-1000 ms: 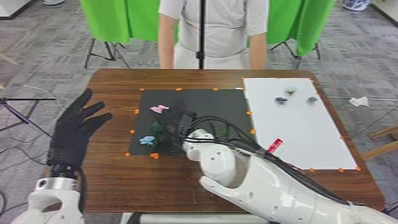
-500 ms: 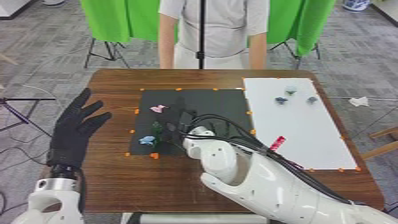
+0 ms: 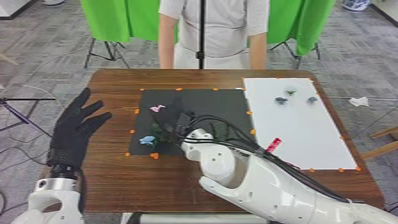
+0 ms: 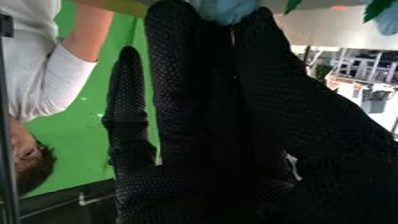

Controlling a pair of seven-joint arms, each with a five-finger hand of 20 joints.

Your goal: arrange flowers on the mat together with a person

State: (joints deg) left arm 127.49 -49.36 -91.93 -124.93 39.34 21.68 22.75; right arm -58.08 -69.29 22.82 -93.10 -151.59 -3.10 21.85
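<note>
The right hand [image 3: 185, 122] is over the black mat [image 3: 206, 97], its thumb and fingers drawn together at the tips and pinching a light blue flower [image 4: 227, 10], whose petals show between the fingertips; the left hand [image 3: 75, 131] hangs beside the mat with its fingers spread and its thumb well apart from them, pinching nothing. On the mat, a pink flower [image 3: 157, 108] lies beyond the right hand's fingers and to their left; a blue flower [image 3: 147, 140] lies nearer the robot, also to their left, with dark green leaves [image 3: 158, 132] between it and the hand; these are the closest things standing in the way on that side. To the right of the fingers the right forearm [image 3: 258, 175] and its loose black cables [image 3: 233, 137] cross the near right corner of the mat and reach over part of the white sheet [image 3: 302, 132]; a red tag [image 3: 274, 145] sits beside the cables. Farther right, well apart from the fingers, a pale flower [image 3: 290, 92] and two grey-blue flowers [image 3: 281, 100] are near the far end of the sheet; orange markers [image 3: 155, 156] dot the edges of mat and sheet; straight ahead of the fingers, past the brown table [image 3: 142, 182], a black pole [image 3: 202, 35] stands before a green curtain [image 3: 107, 22].
</note>
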